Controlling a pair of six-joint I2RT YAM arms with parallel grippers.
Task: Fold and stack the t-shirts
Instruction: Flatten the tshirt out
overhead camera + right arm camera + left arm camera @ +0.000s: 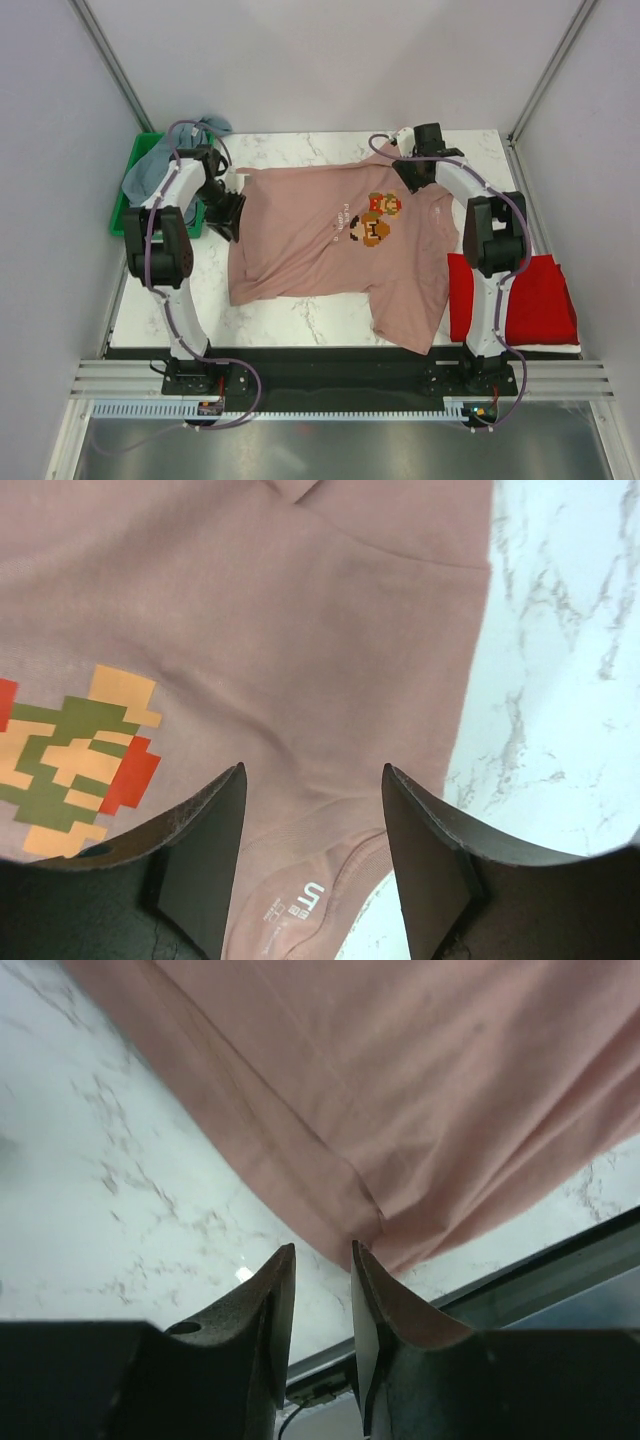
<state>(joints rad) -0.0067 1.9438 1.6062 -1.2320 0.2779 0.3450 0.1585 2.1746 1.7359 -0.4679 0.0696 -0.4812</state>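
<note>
I see a dusty-pink t-shirt (310,240) spread flat, print side up, across the middle of the white marble surface (300,320); its pixel-art game-character print (378,215) sits toward the right. My left hand (322,1252) hovers at the shirt's left edge, its fingers parted by a narrow gap with nothing between them and the hemmed cloth edge just beyond the tips. My right hand (313,770) hangs over the far right of the shirt, fingers spread wide and released, straddling the collar (330,880) without gripping it. A red t-shirt (520,295) lies folded at the near right corner of the surface, just beside the pink one's lower sleeve. A grey-blue t-shirt (150,170) is heaped in a green bin (120,205) at the far left, off the surface. I judge that the pink shirt is laid out but not yet folded, so the step in hand is its first fold. Next, each hand needs to drop to the cloth and pinch a single edge: the left on the hem, the right near the collar. The pair can then lift together and carry that side over evenly. Some wrinkles near the hem may need smoothing first.
</note>
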